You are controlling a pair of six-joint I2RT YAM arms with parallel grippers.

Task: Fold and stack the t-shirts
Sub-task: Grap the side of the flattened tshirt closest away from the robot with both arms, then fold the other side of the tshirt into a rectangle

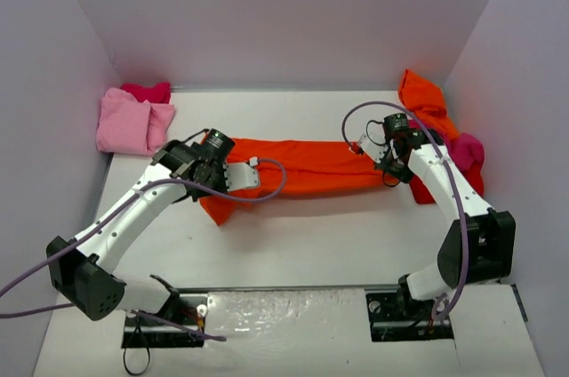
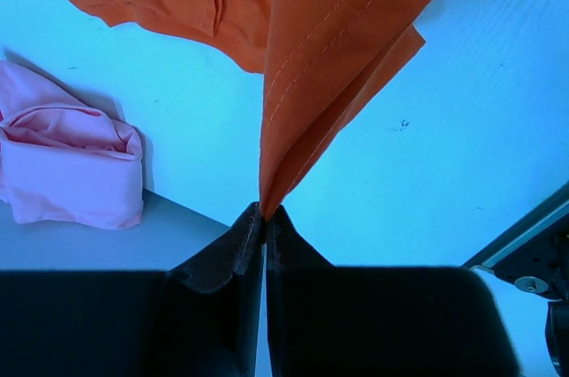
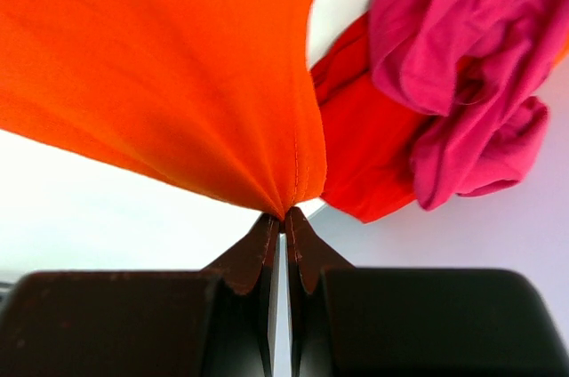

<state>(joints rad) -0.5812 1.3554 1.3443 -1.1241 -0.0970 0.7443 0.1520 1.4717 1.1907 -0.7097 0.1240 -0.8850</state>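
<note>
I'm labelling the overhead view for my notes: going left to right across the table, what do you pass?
light pink t-shirt → left gripper → stretched orange t-shirt, pinched at both ends → right gripper → magenta t-shirt

- Overhead view: bright, even, diffuse light. Shadows on the desk (image 1: 311,226) are faint and soft, and a rippled patch of glare sits at its near edge.
- Left wrist view: a strong cyan cast tints the desk, and the pink t-shirt (image 2: 71,168) throws a soft shadow.
- Right wrist view: the orange t-shirt (image 3: 151,66) looks oversaturated, and the near foreground is almost black.
</note>
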